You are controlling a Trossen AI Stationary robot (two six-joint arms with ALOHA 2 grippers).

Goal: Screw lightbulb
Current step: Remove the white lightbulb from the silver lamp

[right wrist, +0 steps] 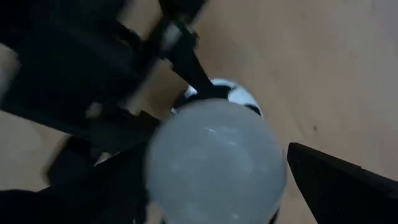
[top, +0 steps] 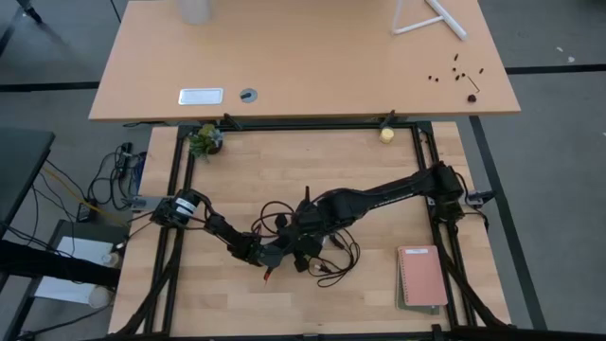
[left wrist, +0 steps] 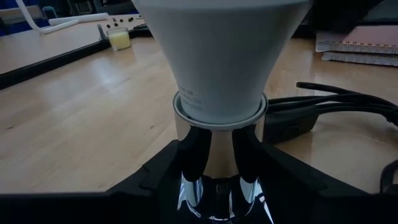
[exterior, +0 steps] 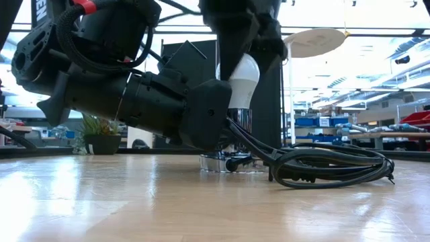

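the lightbulb (exterior: 243,79) stands upright in the chrome socket (exterior: 228,160), near the middle of the table (top: 379,294) toward its front edge. the right gripper (exterior: 243,47) comes down from above and pinches the bulb's white dome. the left gripper (left wrist: 216,163) clamps the shiny socket stem below it. a coiled black cord (exterior: 329,168) lies just beside the socket.

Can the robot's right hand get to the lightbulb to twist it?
Probably yes. The right hand is already at the top of the lightbulb, and the left hand holds only the shiny socket below.
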